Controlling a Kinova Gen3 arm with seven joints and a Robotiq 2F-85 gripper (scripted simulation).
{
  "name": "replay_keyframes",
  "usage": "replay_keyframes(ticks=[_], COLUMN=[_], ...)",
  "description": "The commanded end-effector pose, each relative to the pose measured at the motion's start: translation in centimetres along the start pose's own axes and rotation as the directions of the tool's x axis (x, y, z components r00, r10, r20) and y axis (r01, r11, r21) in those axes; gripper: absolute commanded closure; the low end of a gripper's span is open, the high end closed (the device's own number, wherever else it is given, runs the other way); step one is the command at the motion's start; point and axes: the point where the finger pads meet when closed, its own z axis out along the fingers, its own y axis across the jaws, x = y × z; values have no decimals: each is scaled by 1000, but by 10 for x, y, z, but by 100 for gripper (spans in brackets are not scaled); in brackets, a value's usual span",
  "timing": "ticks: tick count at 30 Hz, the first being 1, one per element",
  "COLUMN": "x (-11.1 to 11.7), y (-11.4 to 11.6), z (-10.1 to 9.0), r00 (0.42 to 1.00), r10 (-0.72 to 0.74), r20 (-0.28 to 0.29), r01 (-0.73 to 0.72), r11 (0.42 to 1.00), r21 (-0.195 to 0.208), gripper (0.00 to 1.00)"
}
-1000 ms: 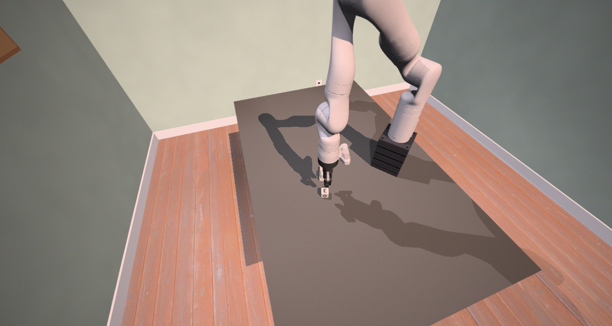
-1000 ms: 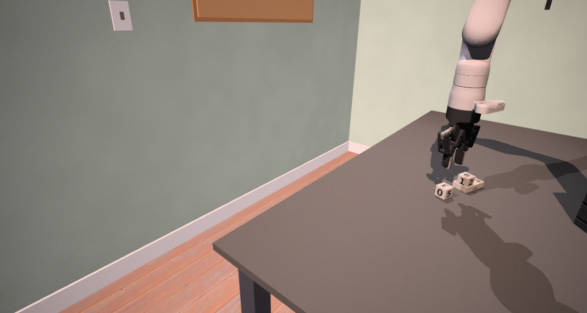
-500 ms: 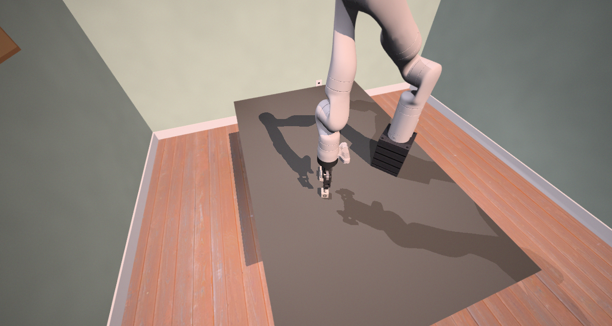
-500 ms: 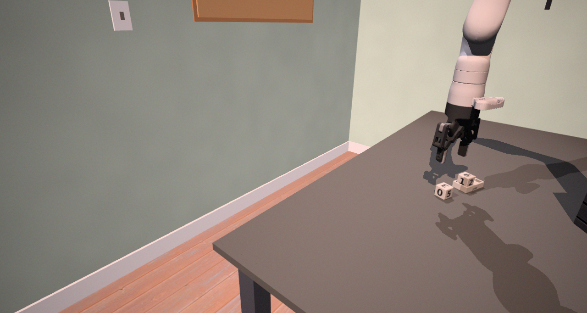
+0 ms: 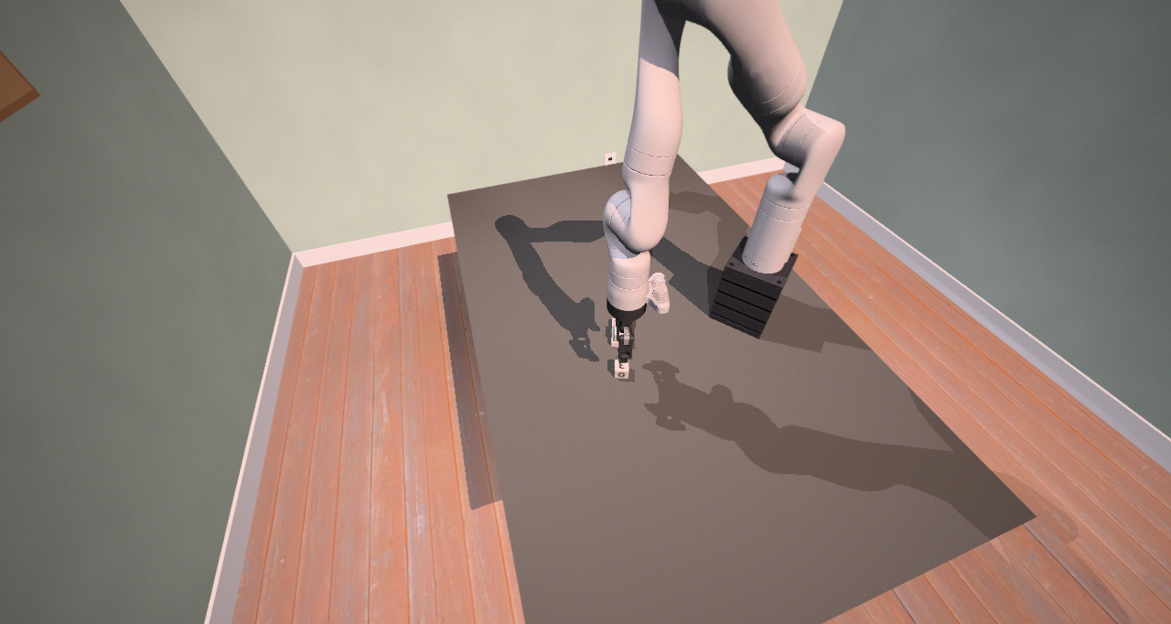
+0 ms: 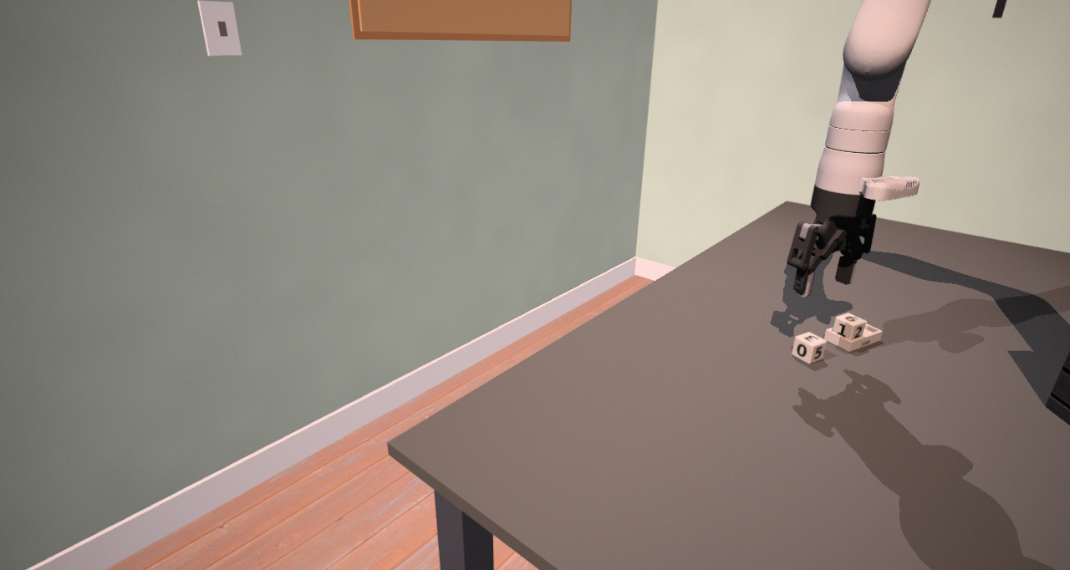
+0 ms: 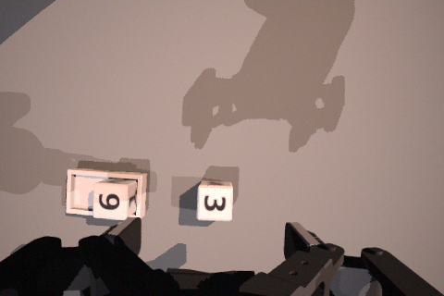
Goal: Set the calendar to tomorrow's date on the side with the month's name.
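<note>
A small cream tray [image 6: 860, 340] [image 7: 72, 192] lies flat on the dark table [image 6: 673, 432]. One number cube [image 6: 849, 327] [image 7: 113, 202] stands in the tray, at one end, with a 6 or 9 on top and 1 and 2 on its sides. The second cube [image 5: 623, 370] [image 6: 808, 348] [image 7: 215, 202] stands on the table just beside the tray, with 3 on top and 0 and 5 on its sides. My gripper [image 5: 624, 347] [image 6: 822, 283] [image 7: 213, 237] is open and empty, a little above and behind the loose cube.
The arm's black base block [image 5: 749, 296] stands on the table beyond the tray. The table's edge [image 6: 523, 387] runs some way off to the left of the cubes. Arm shadows fall across the table.
</note>
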Motion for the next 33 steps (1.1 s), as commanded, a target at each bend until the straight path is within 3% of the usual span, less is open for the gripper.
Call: replay_keyframes(ticks=[1, 9, 14, 18, 22, 24, 29, 33], x=[0, 1, 3, 4, 4, 4, 3, 2], y=[0, -1, -2, -2, -2, -2, -1, -1], z=[0, 1, 3, 4, 6, 6, 7, 8], r00=[1000, 982, 899, 757, 557, 557, 293, 128], r10=[21, 191, 439, 654, 831, 831, 956, 992], r20=[1, -4, -6, -5, -2, -2, 0, 0], r01=[-21, -191, -439, -654, -830, -830, -956, -992], r11=[1000, 982, 899, 757, 557, 557, 293, 128], r21=[0, 3, 9, 12, 12, 12, 7, 2], gripper=[0, 0, 0, 0, 0, 0, 0, 0])
